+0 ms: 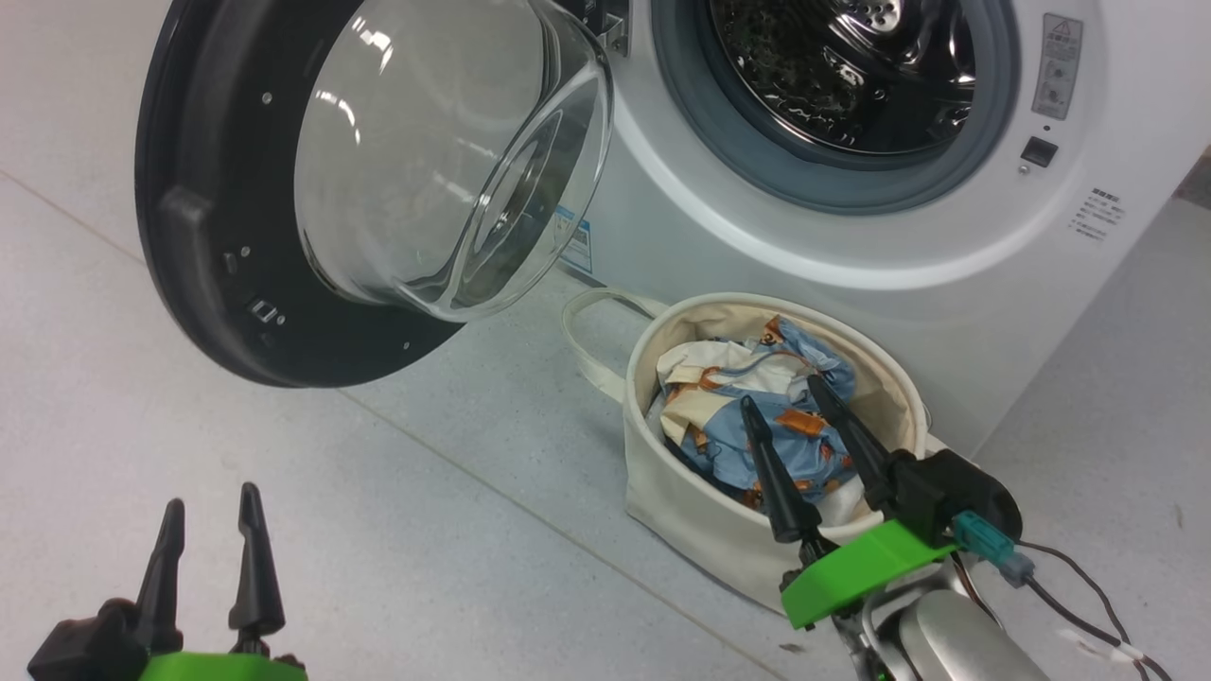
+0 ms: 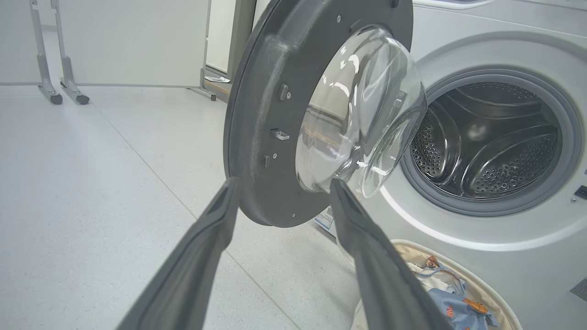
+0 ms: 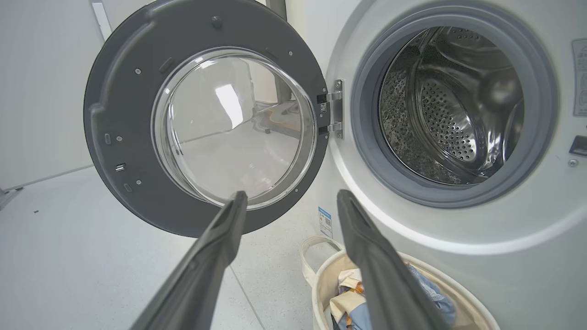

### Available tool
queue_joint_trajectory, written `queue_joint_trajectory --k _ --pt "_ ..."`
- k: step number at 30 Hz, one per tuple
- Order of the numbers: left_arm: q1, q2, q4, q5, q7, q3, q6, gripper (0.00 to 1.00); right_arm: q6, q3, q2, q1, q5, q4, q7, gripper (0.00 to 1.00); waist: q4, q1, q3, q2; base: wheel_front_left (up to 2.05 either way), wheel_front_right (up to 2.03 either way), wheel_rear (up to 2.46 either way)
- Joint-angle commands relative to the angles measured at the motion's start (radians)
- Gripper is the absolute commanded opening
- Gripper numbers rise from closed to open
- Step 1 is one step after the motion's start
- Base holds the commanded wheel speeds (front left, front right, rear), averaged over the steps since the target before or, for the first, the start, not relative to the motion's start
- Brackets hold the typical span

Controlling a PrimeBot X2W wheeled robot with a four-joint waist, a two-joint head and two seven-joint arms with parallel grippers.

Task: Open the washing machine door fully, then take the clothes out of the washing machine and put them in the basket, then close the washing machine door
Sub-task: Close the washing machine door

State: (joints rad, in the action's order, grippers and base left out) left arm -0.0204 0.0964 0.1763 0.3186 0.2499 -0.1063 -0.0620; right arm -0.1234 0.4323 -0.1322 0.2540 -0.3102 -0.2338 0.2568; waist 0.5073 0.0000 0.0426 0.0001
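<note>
Right gripper [image 1: 781, 391]: fingers spread and released, holding nothing, tips over the clothes [image 1: 719, 437]; whether they touch the fabric cannot be told. Left gripper [image 1: 212, 495]: fingers likewise spread and empty, low over the floor [image 1: 397, 567], well apart from everything else. Clothes: light blue printed fabric with cream parts, heaped inside the basket [image 1: 667, 497]. Basket: soft cream tub on the floor just in front of the washing machine [image 1: 851, 270], below its opening, one loop handle [image 1: 591, 331] lying toward the door side. Drum [image 1: 833, 76]: bare steel as far as the views reach. Washing machine door [image 1: 189, 284]: swung wide to the left on its hinge, glass bowl facing out. Step judged outstanding: closing the door. Hazards, as judged: a fingertip lifting away could snag loose fabric and drag it over the rim; a push on the glass bowl rather than the black rim could slip; the door may fail to latch if pressed too lightly.
</note>
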Motion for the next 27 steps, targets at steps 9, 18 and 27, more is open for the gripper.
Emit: queue_joint_trajectory --k 9,18,27 --pt "-0.041 0.013 -0.003 -0.011 0.012 -0.036 -0.016 1.00 -0.007 -0.013 0.007 0.002 0.000 0.037 0.005 1.00 -0.008 0.0000 -0.005 -0.0001 0.00 0.00 0.00" --pt "-0.149 0.074 0.041 0.125 -0.035 -0.119 -0.039 0.10 -0.007 -0.017 0.017 -0.023 0.006 0.048 0.005 1.00 -0.014 0.0000 -0.012 -0.0001 0.00 0.00 0.00" --pt "-0.393 0.211 0.189 0.342 -0.188 -0.255 -0.049 0.00 -0.007 -0.021 0.021 -0.057 0.009 0.050 0.005 1.00 -0.037 0.0000 -0.025 -0.0001 0.00 0.00 0.00"
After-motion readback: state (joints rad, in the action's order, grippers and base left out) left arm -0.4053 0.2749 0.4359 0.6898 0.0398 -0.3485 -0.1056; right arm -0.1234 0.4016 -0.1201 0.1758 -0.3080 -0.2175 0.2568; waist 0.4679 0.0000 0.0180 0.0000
